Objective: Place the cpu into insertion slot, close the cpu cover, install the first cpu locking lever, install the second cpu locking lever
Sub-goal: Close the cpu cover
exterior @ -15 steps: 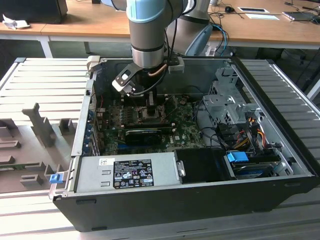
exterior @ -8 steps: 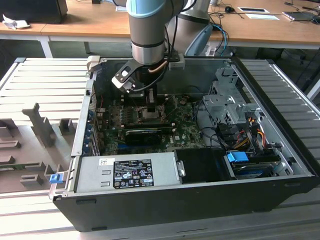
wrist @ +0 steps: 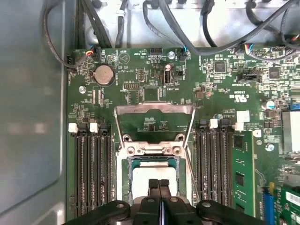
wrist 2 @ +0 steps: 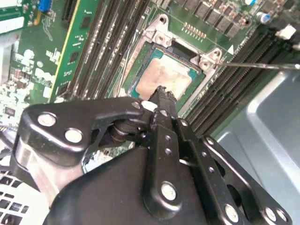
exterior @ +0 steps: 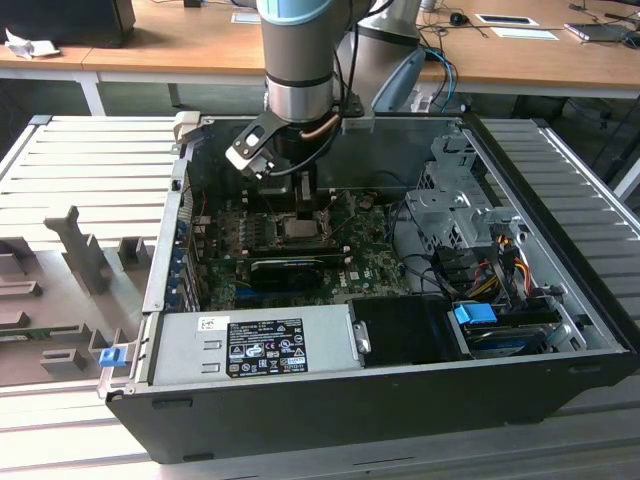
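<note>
The cpu (wrist: 154, 177) (wrist 2: 165, 75), a small square chip with a silvery-beige top, lies in the insertion slot (wrist: 128, 169) (wrist 2: 140, 70) on the green board. The cpu cover (wrist: 154, 110), a thin metal frame, is swung open and stands tilted up off the board beyond the slot. My gripper (wrist: 160, 183) (wrist 2: 163, 93) is shut, its two black fingertips pressed together right over the chip's top; I cannot tell whether they touch it. In the exterior view the gripper (exterior: 304, 205) hangs straight down over the slot (exterior: 297, 229). A thin metal lever (wrist 2: 262, 65) (wrist: 188, 161) sticks out beside the slot.
Black memory slots (wrist: 91, 173) (wrist: 213, 168) flank the socket on both sides. Cables (wrist: 197, 28) run along the case wall behind the board. A long black card (exterior: 285, 268), a power supply (exterior: 250, 345) and a drive cage (exterior: 450, 215) crowd the case.
</note>
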You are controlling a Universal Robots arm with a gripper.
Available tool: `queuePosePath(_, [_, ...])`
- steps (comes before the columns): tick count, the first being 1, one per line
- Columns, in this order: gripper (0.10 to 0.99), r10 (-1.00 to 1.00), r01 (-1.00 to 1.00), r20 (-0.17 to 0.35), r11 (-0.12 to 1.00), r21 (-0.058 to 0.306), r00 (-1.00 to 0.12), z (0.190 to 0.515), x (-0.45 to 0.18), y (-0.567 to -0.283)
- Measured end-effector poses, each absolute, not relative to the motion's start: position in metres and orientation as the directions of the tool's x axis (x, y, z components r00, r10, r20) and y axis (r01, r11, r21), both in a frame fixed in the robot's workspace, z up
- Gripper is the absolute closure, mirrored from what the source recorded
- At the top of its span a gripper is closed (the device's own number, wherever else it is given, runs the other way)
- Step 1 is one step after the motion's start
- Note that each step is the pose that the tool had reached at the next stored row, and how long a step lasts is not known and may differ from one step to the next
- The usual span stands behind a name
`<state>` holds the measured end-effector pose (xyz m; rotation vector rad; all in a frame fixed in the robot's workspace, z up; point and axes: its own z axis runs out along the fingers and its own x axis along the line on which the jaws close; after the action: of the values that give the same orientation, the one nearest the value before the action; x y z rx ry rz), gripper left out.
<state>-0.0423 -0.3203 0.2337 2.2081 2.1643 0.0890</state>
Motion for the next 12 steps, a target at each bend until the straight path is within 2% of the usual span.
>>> queuePosePath(4, [0.98, 1.0, 0.997, 0.006, -0.021, 0.073, 0.02, 0.252, -0.042, -0.32])
queuePosePath(12, [0.98, 1.0, 0.997, 0.007, -0.02, 0.071, 0.02, 0.253, -0.04, -0.32])
